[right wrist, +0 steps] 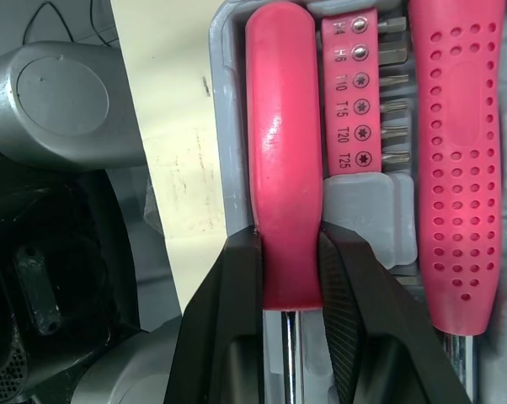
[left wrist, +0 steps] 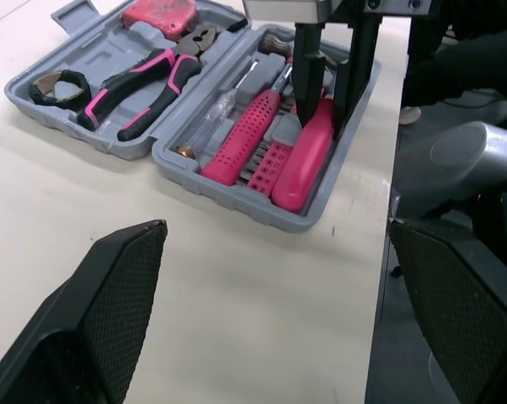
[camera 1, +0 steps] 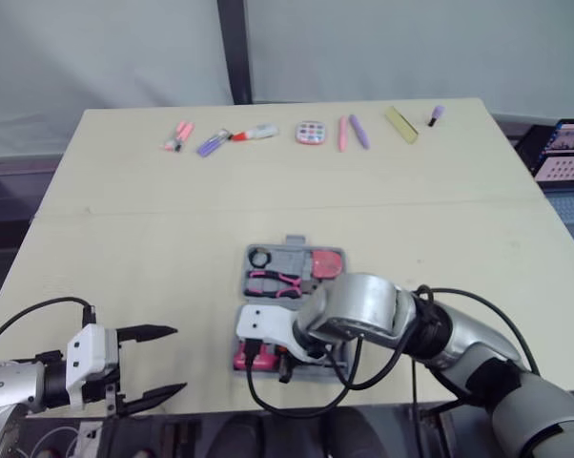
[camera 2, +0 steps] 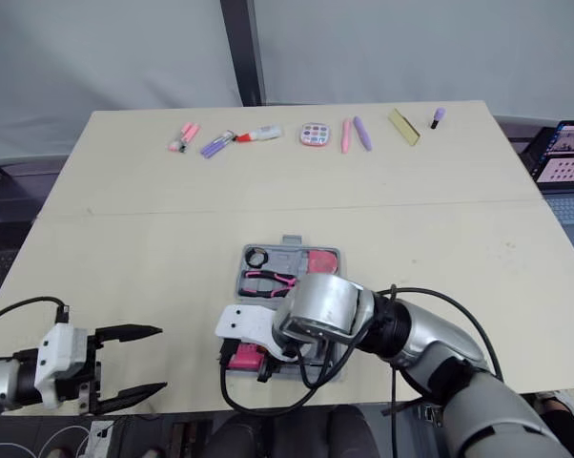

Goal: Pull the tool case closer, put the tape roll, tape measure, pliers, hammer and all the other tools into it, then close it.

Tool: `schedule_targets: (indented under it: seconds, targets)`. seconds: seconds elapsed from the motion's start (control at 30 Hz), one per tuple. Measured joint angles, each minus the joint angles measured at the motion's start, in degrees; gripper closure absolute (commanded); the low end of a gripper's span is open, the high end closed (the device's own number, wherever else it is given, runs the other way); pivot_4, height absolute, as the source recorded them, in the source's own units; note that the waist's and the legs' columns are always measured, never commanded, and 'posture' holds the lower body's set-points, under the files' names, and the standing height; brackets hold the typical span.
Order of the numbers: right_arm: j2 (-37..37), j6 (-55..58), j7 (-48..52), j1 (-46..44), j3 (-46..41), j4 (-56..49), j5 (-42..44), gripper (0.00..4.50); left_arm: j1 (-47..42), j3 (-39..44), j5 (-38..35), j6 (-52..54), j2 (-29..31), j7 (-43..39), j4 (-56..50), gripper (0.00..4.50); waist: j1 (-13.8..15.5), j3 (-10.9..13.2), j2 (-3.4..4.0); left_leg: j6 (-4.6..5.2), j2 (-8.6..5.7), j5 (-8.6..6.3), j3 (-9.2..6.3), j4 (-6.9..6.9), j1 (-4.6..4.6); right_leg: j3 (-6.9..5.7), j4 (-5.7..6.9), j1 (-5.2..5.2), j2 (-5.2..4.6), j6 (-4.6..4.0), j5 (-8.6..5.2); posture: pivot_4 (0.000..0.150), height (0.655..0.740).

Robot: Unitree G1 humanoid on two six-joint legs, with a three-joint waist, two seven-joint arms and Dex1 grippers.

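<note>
The grey tool case [camera 1: 295,246] lies open near the table's front edge. Its far half holds the tape roll [camera 1: 259,257], the red tape measure [camera 1: 325,262] and the pink-handled pliers [camera 1: 273,281]. The near half holds a dotted pink screwdriver [left wrist: 241,135], a bit strip [right wrist: 354,93] and the hammer [right wrist: 283,126], whose smooth pink handle lies in the slot nearest the front edge. My right gripper [right wrist: 289,240] reaches down into that half, and its fingers press both sides of the handle. My left gripper [camera 1: 158,363] hovers open at the front left, well apart from the case.
Along the table's far edge lie pink markers [camera 1: 179,135], a purple pen [camera 1: 211,143], a glue tube [camera 1: 256,133], a small palette [camera 1: 311,133], two more pens [camera 1: 352,132] and a yellow strip [camera 1: 400,124]. A laptop [camera 1: 565,153] sits off the right edge.
</note>
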Motion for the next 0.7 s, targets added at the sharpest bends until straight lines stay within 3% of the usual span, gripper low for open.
schedule_targets:
  seconds: [0.17,0.4,0.6,0.7]
  targets:
    - [0.1,0.0,0.2,0.0,0.0,0.3,-0.2,4.11,-0.4,0.0,-0.2,-0.6,-0.1,-0.4,0.0,0.0,0.0,0.0,-0.01,0.0,0.0,0.0,0.0,0.01,0.0,-0.01,0.0,0.0,0.0,0.0,0.0,0.15,0.74]
    - [0.5,0.0,2.3,0.2,0.0,0.0,0.2,0.94,-0.7,0.0,-0.1,-1.7,-0.1,-0.8,0.4,0.0,-0.1,0.0,-0.07,-0.01,0.02,0.01,0.0,0.01,0.03,-0.01,0.0,0.02,0.01,0.0,0.0,0.15,0.74]
    - [-0.8,0.0,3.1,0.0,-1.1,-0.5,0.8,0.94,-0.7,0.0,-0.1,-2.4,-0.1,-1.2,1.8,0.0,0.1,0.0,-0.08,-0.01,-0.01,0.01,-0.01,0.02,0.03,0.0,0.0,0.02,0.0,0.0,0.0,0.15,0.74]
    - [-5.5,0.0,4.5,-0.1,-6.2,-2.8,2.0,0.94,-0.7,0.2,-0.3,-2.3,-0.6,-1.2,2.0,0.0,0.3,0.0,-0.1,-0.01,-0.07,0.0,-0.03,0.03,0.02,0.0,-0.03,0.05,-0.04,0.0,0.0,0.15,0.74]
